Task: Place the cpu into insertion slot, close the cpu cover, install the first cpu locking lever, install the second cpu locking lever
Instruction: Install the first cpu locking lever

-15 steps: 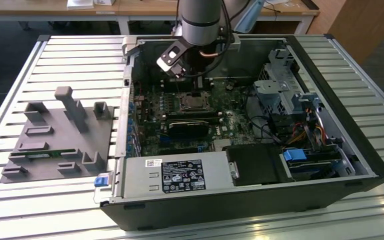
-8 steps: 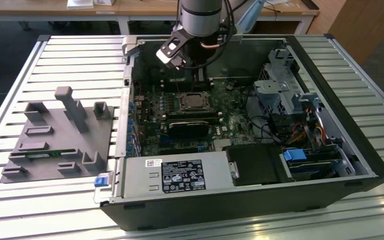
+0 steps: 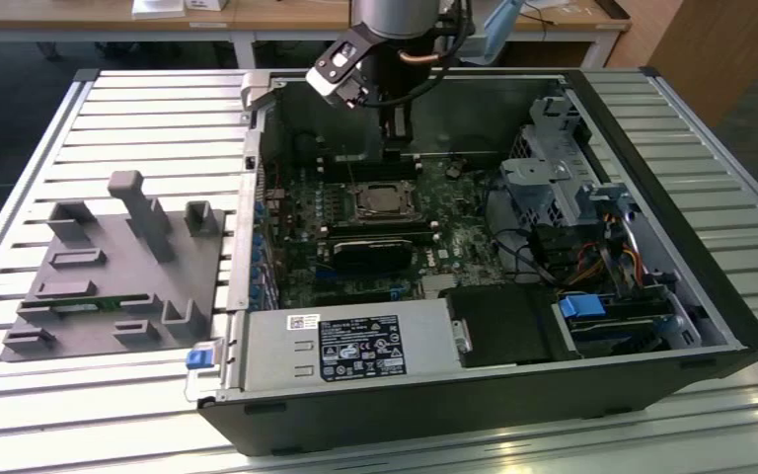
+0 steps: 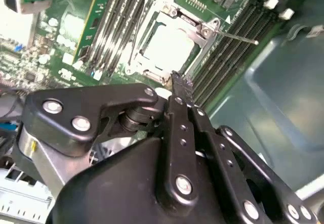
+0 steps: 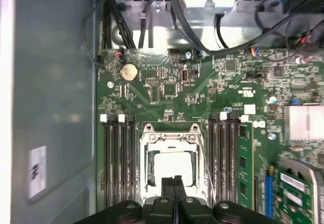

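One open computer case [image 3: 485, 405] holds one green board [image 5: 202, 82], with a bare metal wall [image 5: 50, 82] beside its edge. Two banks of long black slots [image 5: 120, 158] flank one cpu cover [image 5: 169, 134], down over the single cpu [image 5: 172, 166] in the insertion slot [image 5: 150, 168]. One gripper [image 5: 174, 182] hovers above, fingers pressed together, empty.

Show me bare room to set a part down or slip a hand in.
Free: the slatted table beyond and in front of the grey fixture. Crowded: the board around the cpu cover, by the gripper, and the cabled drive cage.
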You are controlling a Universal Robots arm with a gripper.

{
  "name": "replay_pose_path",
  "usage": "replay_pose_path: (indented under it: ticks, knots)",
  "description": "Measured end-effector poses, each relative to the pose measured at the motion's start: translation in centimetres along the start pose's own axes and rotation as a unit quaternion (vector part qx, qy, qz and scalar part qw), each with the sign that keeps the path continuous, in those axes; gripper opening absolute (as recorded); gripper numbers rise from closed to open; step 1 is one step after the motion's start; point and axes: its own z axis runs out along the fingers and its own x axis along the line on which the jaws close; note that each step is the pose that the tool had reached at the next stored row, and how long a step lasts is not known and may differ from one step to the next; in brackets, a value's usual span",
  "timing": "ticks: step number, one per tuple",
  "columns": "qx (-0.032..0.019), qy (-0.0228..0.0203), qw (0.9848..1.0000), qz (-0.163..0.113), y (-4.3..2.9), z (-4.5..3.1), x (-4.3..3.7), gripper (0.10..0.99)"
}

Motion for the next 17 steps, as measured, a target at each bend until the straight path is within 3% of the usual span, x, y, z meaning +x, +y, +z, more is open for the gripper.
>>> replay_pose_path:
  ticks: [2, 5, 9, 13, 17]
  knots:
    - [-0.0006, 0.0000, 1.0000, 0.000, 0.01, -0.59, 0.01, 0.106]
    - [-0.0008, -0.0033, 0.9999, -0.015, -0.02, -0.65, 0.01, 0.106]
    - [-0.0003, -0.0025, 0.9989, -0.047, -0.02, -0.66, 0.01, 0.106]
    - [0.0000, -0.0013, 0.9967, -0.081, -0.02, -0.66, 0.01, 0.106]
    - [0.0004, 0.0000, 0.9933, -0.115, -0.02, -0.65, 0.01, 0.106]
